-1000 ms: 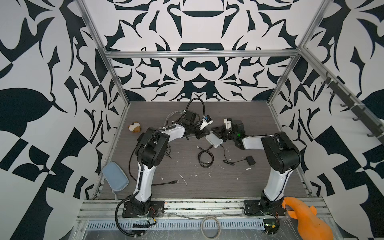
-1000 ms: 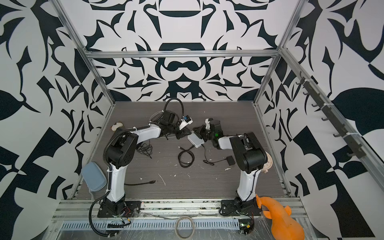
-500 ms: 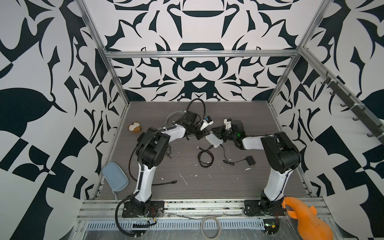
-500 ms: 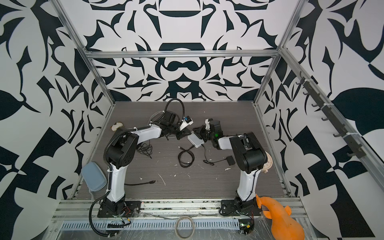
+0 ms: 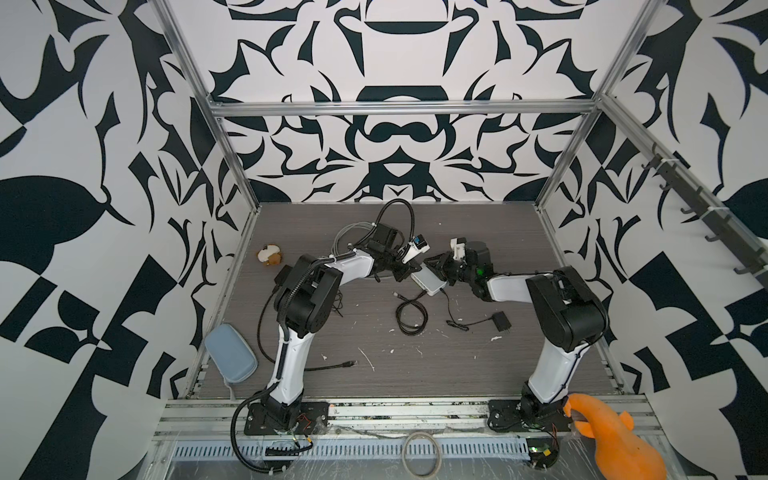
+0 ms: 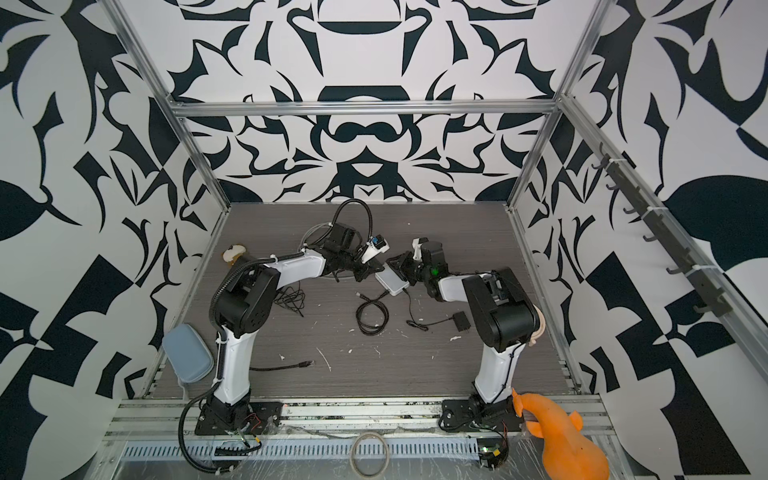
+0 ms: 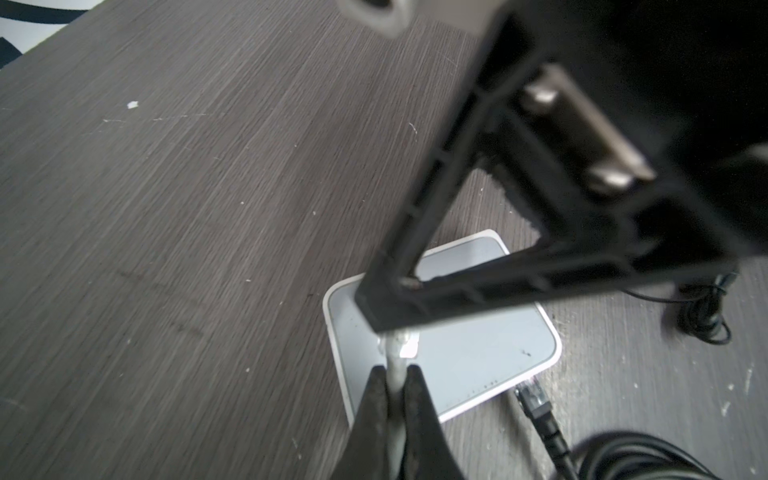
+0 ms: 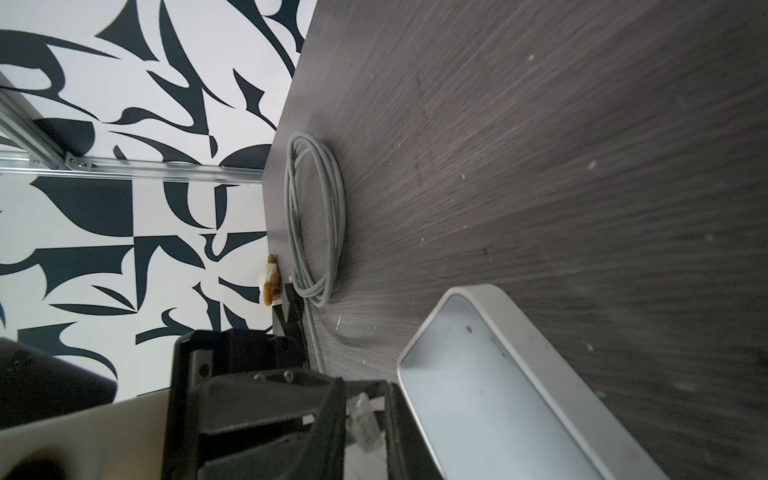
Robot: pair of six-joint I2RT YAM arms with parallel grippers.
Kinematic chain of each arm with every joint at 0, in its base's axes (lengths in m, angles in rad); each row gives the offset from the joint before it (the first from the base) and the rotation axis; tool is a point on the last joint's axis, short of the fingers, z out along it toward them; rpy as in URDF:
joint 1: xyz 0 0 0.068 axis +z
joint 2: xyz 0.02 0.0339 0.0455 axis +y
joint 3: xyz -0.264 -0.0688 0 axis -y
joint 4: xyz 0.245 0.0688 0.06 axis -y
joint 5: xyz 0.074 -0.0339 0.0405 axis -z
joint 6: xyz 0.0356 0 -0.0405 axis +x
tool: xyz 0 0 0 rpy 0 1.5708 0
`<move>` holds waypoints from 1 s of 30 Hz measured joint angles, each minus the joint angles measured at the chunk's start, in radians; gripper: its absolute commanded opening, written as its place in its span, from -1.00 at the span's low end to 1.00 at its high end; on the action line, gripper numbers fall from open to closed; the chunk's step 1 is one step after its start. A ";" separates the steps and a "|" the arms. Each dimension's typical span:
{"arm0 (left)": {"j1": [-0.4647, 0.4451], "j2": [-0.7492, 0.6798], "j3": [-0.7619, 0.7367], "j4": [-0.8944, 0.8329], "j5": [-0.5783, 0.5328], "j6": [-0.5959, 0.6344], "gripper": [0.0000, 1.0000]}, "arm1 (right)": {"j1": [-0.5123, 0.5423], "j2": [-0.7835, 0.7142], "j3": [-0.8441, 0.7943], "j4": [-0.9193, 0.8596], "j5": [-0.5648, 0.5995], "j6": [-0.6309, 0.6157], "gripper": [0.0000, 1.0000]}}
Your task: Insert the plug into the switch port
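The switch [image 5: 429,281] [image 6: 391,279] is a flat white box with a pale grey top, lying mid-table. In the left wrist view my left gripper [image 7: 395,372] is shut on a grey cable just behind its clear plug [image 7: 402,347], over the switch [image 7: 465,353]. The plug's front end goes under a black finger [image 7: 419,307] of the right gripper. The right wrist view has my right gripper [image 8: 365,388] open, its jaws a little apart. The clear plug [image 8: 363,422] stands between them beside the switch [image 8: 490,399]. Both grippers [image 5: 405,272] [image 5: 432,266] meet at the switch's far end. The port is hidden.
A black plug [image 7: 534,395] lies at the switch's near side, leading to a black cable coil [image 5: 411,316]. A black adapter [image 5: 500,321] lies right of it. A grey cable coil [image 8: 316,216] and a small toy [image 5: 270,255] sit at the back left, a blue-grey case [image 5: 230,357] front left.
The left gripper has closed onto the grey cable, and the right gripper's jaws have parted around the plug. Both arms stay at the switch.
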 measured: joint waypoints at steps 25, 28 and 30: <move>0.026 -0.005 0.068 -0.319 -0.023 0.051 -1.00 | -0.011 -0.131 0.076 -0.423 0.155 -0.540 0.06; 0.027 -0.025 0.026 -0.322 -0.037 0.036 -1.00 | -0.006 -0.127 0.092 -0.451 0.190 -0.617 0.10; 0.027 -0.038 0.002 -0.324 -0.045 0.025 -1.00 | 0.001 -0.114 0.107 -0.457 0.207 -0.660 0.12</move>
